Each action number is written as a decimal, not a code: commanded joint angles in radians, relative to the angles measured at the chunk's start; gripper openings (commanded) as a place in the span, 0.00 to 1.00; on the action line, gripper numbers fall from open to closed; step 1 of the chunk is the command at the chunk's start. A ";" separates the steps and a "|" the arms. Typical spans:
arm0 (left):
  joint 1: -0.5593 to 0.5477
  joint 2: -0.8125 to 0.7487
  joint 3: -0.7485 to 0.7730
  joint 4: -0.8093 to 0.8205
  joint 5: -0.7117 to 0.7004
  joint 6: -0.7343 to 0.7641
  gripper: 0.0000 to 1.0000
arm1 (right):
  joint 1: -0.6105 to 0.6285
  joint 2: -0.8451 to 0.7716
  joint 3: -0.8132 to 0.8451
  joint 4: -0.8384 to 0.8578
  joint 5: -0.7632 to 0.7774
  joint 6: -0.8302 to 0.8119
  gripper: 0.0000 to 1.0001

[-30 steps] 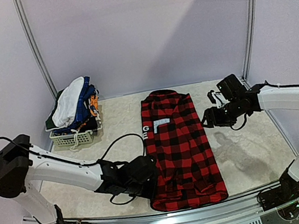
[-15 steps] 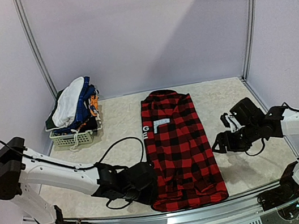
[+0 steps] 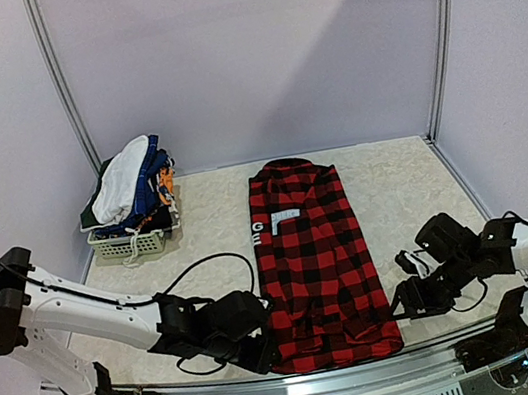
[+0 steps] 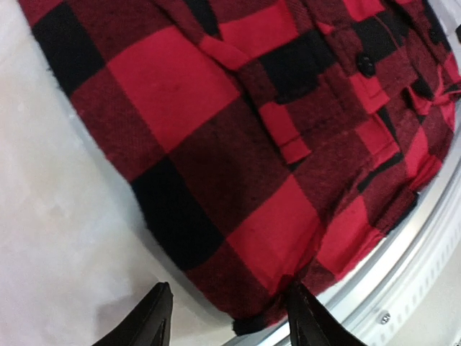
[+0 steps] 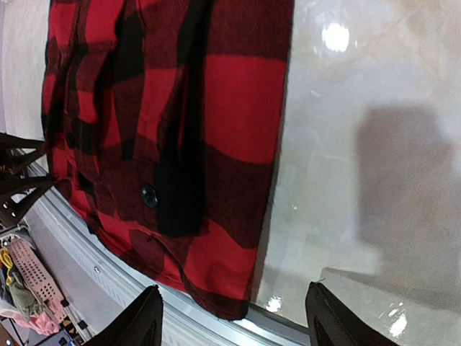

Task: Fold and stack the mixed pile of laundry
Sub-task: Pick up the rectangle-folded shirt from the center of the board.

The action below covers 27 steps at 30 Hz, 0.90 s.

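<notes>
Cannot tell apart the garments (image 3: pixel 131 189) heaped in the basket (image 3: pixel 128 245), nor read the white lettering (image 3: pixel 258 231) half hidden at the plaid shirt (image 3: pixel 317 270) fold. In wrist views, cuts the shirt at frame edges and shows only fingertips of left gripper (image 4: pixel 229 321) and right gripper (image 5: pixel 230 317).

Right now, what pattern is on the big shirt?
The shirt has red-and-black checks, clearest in the left wrist view.

both arms are hanging low, elbows bent, forearms angling inward toward each other. the left gripper (image 3: pixel 266 347) is pointing right, its fingers (image 4: pixel 155 321) standing apart. the right gripper (image 3: pixel 401 303) is pointing left, its fingers (image 5: pixel 146 321) spreading wide, gripping nothing.
</notes>
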 commanded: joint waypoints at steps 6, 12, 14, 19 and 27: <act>-0.023 -0.027 -0.049 0.051 0.099 -0.010 0.53 | 0.061 0.010 -0.089 0.009 -0.124 0.057 0.59; -0.023 -0.032 -0.058 0.063 0.110 -0.016 0.52 | 0.070 0.018 -0.119 0.068 -0.141 0.080 0.54; -0.023 -0.024 -0.057 0.071 0.108 -0.016 0.51 | 0.070 0.019 -0.120 0.083 -0.135 0.080 0.53; -0.023 -0.014 -0.060 0.092 0.096 -0.022 0.46 | 0.070 0.033 -0.124 0.103 -0.131 0.080 0.45; -0.023 0.016 -0.055 0.113 0.084 -0.024 0.38 | 0.071 0.087 -0.133 0.157 -0.134 0.076 0.35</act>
